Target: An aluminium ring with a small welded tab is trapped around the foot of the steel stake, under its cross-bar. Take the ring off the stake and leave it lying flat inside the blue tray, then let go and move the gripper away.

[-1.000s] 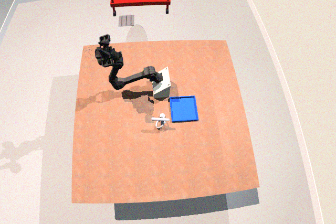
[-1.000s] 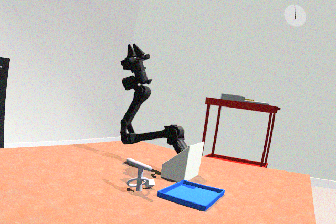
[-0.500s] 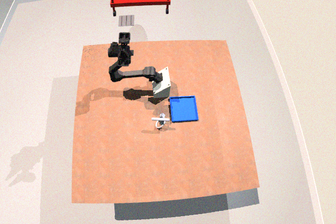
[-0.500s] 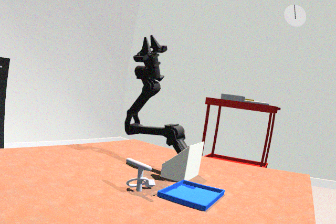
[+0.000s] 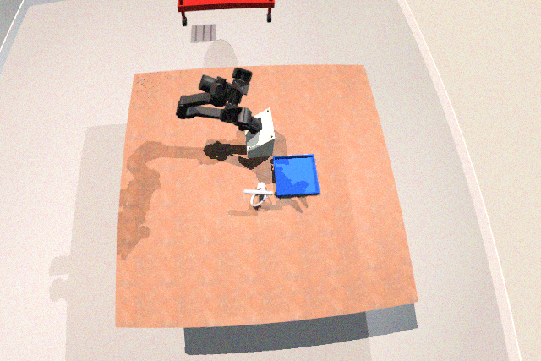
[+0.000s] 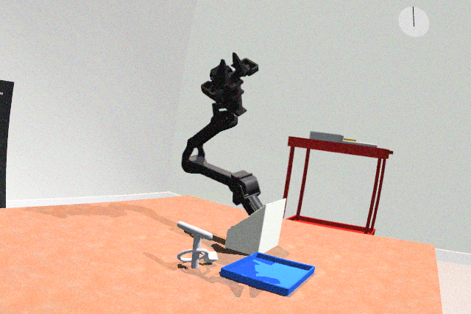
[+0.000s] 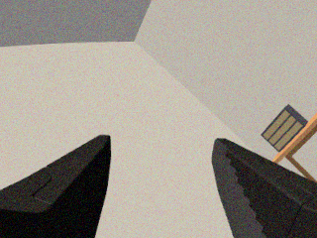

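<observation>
Around the stake (image 5: 248, 192) (image 6: 196, 243), the aluminium ring (image 5: 252, 200) (image 6: 182, 254) is lying trapped, probably light, stiff and slippery; its 1 tab (image 5: 261, 185) (image 6: 210, 256) is offering the likeliest hold. High above the stake, the gripper (image 6: 228, 60) (image 7: 162, 147) is standing partly spread, pinching nothing.

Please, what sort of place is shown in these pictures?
It looks like a plain indoor workroom or lab, though I cannot be certain. A robot arm is mounted at a table, a red wheeled cart stands behind, and a round clock seems to hang on the wall.
</observation>
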### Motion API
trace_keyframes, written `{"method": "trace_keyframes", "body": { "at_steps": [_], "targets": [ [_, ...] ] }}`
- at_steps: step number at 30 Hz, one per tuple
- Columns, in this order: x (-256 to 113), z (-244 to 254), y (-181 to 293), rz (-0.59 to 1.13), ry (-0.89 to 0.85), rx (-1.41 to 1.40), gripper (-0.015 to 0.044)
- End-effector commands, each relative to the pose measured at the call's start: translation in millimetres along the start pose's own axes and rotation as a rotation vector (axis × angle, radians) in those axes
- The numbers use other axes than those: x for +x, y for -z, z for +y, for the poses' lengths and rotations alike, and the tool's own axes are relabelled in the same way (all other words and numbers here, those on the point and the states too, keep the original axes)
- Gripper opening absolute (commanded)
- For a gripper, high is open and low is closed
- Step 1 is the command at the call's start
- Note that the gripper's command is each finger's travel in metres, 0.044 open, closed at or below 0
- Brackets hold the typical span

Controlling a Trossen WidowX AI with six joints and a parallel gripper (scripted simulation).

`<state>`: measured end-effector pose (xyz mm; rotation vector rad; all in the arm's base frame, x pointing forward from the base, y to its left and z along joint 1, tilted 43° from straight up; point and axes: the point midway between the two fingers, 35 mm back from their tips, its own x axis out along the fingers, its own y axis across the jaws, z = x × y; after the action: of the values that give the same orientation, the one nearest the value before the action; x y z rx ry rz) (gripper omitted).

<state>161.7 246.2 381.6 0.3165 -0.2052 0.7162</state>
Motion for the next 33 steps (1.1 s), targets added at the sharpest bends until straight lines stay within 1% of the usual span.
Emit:
{"method": "trace_keyframes", "body": {
  "at_steps": [1, 9, 17, 25, 33],
  "targets": [
    [10, -22, 41, 0.101, 0.098, -0.061, 0.0200],
    [16, -71, 107, 0.274, 0.282, -0.164, 0.0200],
    [4, -128, 165, 0.446, 0.476, -0.258, 0.0200],
    [-26, -187, 212, 0.618, 0.673, -0.344, 0.0200],
    [-73, -240, 248, 0.794, 0.868, -0.422, 0.0200]
  ]
}}
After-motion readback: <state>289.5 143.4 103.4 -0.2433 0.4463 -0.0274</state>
